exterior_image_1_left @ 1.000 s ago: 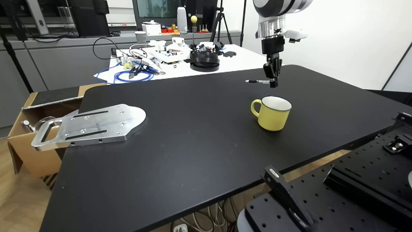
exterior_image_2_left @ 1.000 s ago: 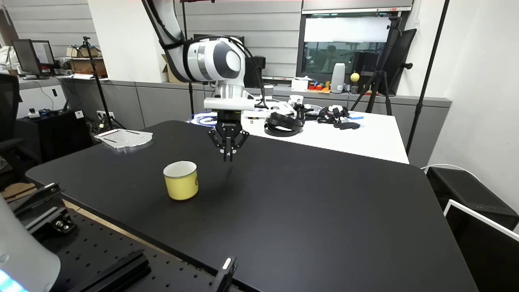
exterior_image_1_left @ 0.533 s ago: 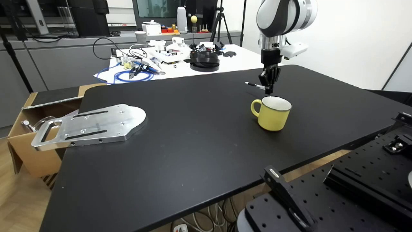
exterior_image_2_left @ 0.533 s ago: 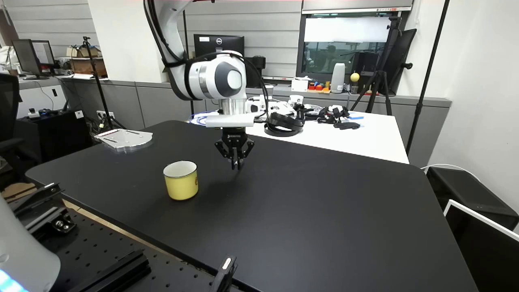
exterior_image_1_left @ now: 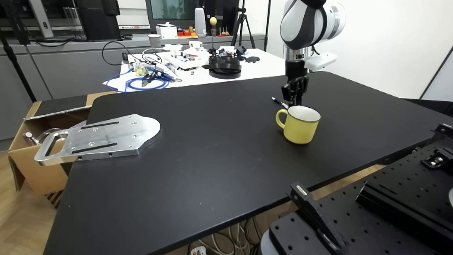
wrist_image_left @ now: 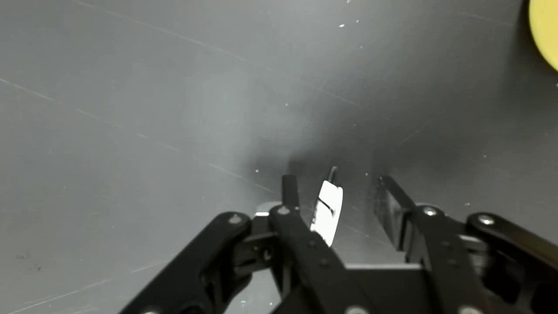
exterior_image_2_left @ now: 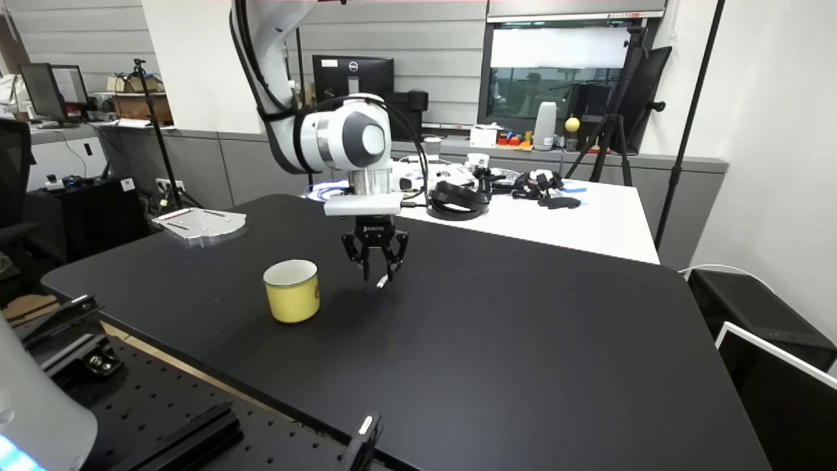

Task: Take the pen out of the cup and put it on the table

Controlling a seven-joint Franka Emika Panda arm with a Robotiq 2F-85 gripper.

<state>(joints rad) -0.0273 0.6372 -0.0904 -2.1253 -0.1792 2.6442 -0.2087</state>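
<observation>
The pen (exterior_image_1_left: 280,103), whitish with a black end, is outside the cup, beside its far side. It also shows at my fingertips in an exterior view (exterior_image_2_left: 382,282) and between my fingers in the wrist view (wrist_image_left: 328,209). My gripper (wrist_image_left: 336,179) is open, the pen lying closer to the left finger. I cannot tell whether the pen rests on the table or touches a finger. In both exterior views my gripper (exterior_image_1_left: 293,102) (exterior_image_2_left: 378,277) is low over the black table (exterior_image_1_left: 198,180). The yellow cup (exterior_image_1_left: 300,129) stands upright and apart from my gripper (exterior_image_2_left: 378,277) in an exterior view.
A silver metal plate with a handle (exterior_image_1_left: 116,134) lies on the black table. Behind it is a white table (exterior_image_1_left: 262,67) with cables and a black round object (exterior_image_1_left: 225,67). A black perforated base (exterior_image_1_left: 385,202) borders the table's near edge.
My gripper has come down towards the table with the pen, beside the cup. Its fingers were closed on the pen and have now parted. The pen has tilted more. The cup has not moved.
</observation>
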